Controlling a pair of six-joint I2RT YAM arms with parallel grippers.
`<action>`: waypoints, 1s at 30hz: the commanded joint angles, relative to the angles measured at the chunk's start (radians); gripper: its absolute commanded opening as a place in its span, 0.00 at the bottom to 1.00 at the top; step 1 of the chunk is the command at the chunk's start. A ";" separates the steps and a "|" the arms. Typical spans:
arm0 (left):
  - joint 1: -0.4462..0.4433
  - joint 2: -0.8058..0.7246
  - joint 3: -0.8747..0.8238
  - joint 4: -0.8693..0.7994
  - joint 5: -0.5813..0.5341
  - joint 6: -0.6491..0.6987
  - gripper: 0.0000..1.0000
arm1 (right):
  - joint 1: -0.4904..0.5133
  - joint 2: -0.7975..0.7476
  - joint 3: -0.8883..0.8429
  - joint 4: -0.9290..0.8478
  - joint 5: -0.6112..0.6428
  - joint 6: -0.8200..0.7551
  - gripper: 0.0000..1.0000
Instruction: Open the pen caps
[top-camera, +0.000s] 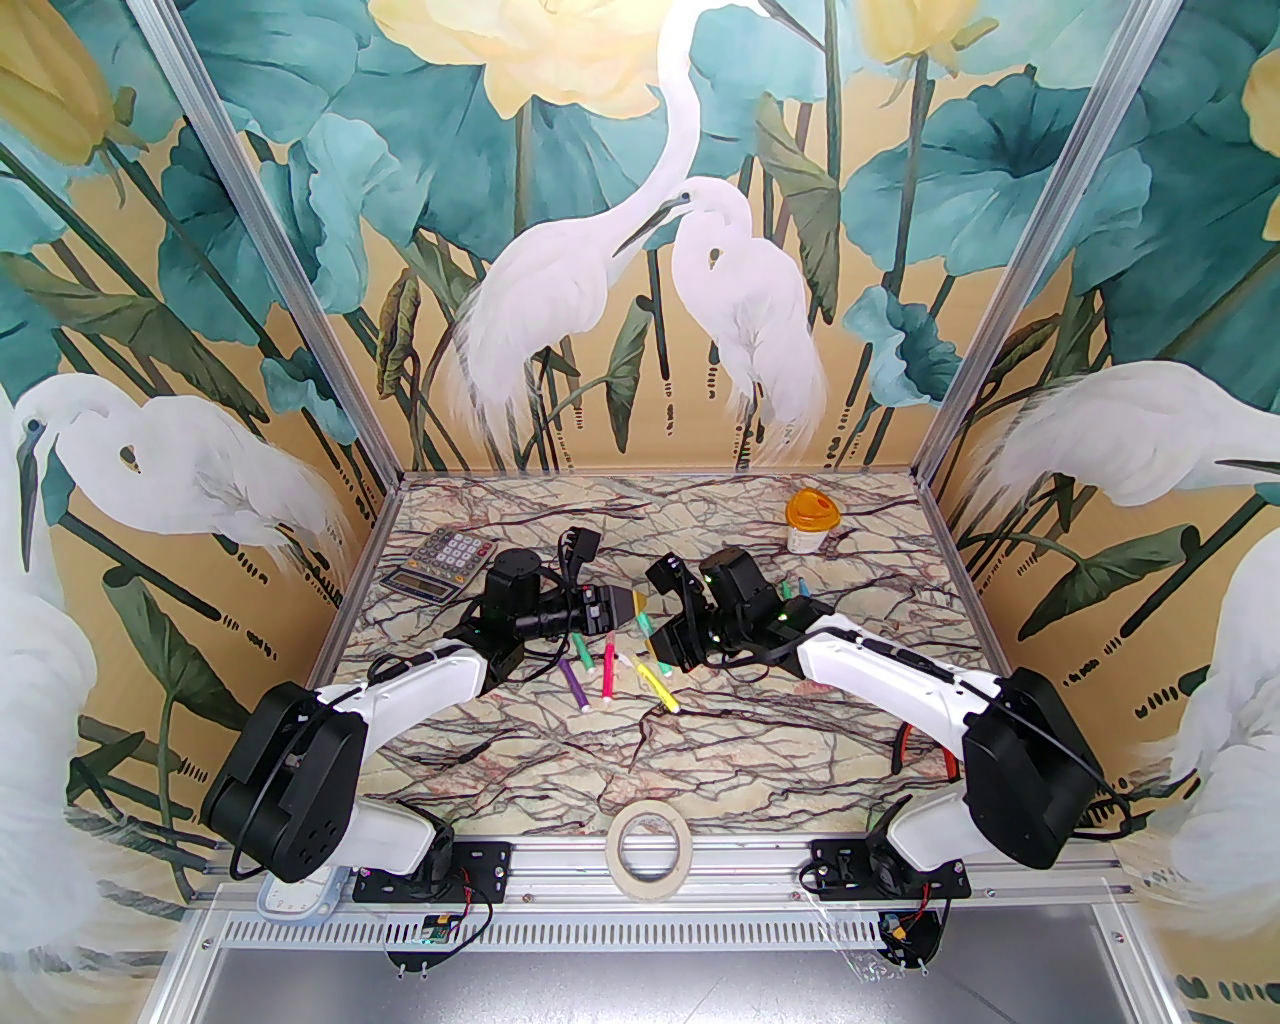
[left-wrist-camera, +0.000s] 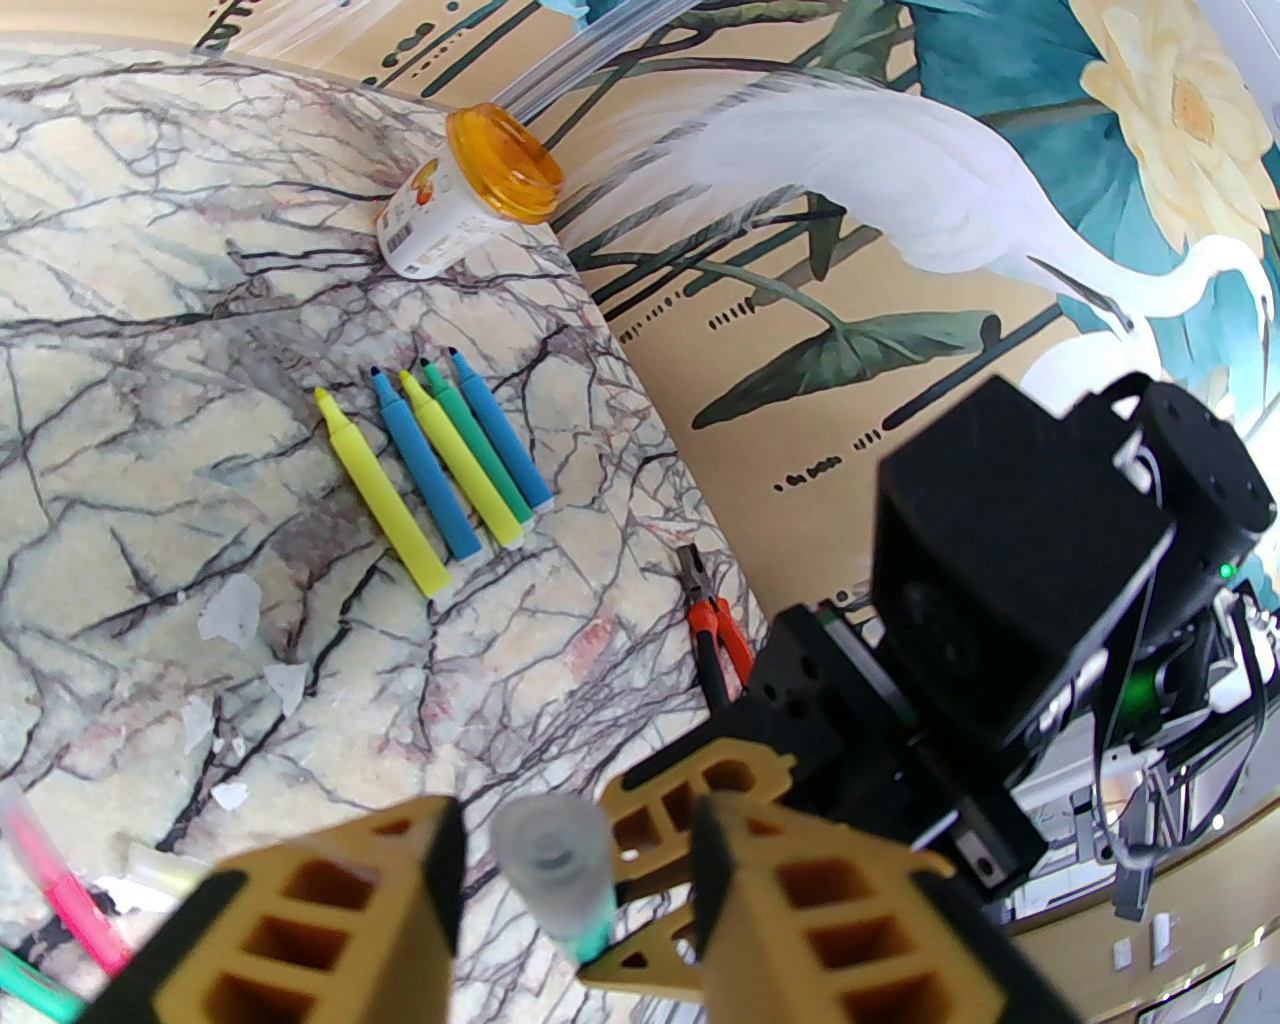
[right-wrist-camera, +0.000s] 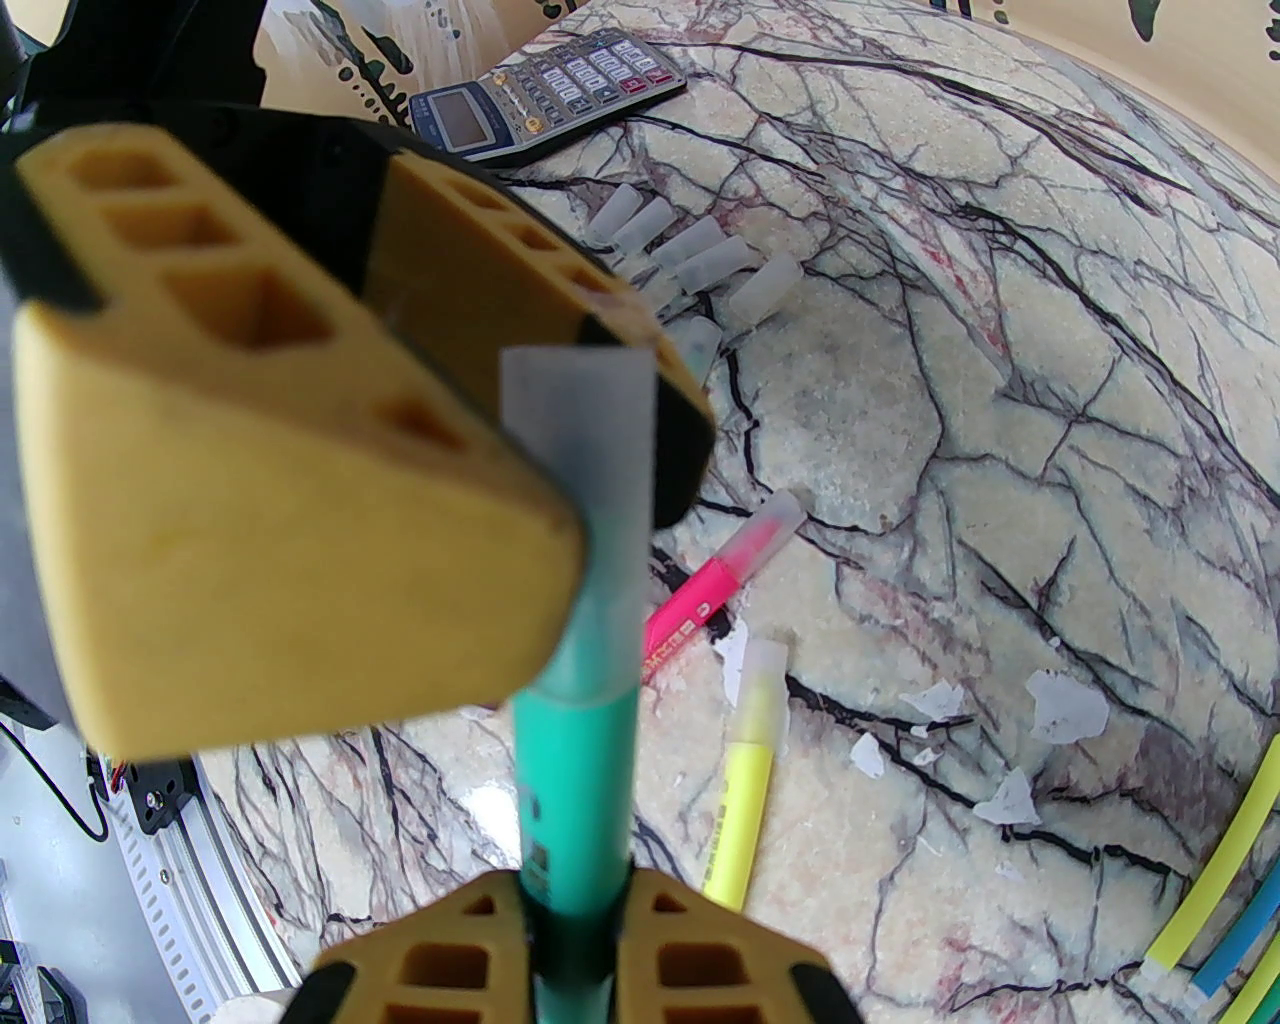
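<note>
While clenched low on the green barrel of the pen (right-wrist-camera: 575, 760), held it off the table in the right gripper (right-wrist-camera: 575, 900), with the clear cap (right-wrist-camera: 578, 440) pointing straight out from those fingertips. Faced the left gripper (left-wrist-camera: 578, 815) nose to nose over mid-table. Straddled the cap with the left fingers (left-wrist-camera: 330, 900), one to each side, a thin gap showing on both in the left wrist view: parted, nothing pinched yet. Ran lengthwise from the right jaws toward the left wrist, with the cap's end turned that way. Judged the coming move to hinge on that line: squeeze across the cap, then draw the arms apart along the pen's axis. Put both arms equally near. Risked a bent or slipped cap with any sideways pull.
</note>
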 joint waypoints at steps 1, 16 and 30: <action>-0.007 0.007 0.019 0.008 0.027 0.003 0.38 | 0.008 -0.031 -0.017 0.011 -0.011 -0.019 0.00; -0.007 0.017 0.030 0.002 0.044 -0.003 0.16 | 0.008 -0.054 -0.038 0.027 0.012 -0.014 0.00; -0.007 0.007 0.038 0.015 0.075 -0.026 0.04 | 0.008 -0.042 -0.054 0.075 0.025 -0.002 0.28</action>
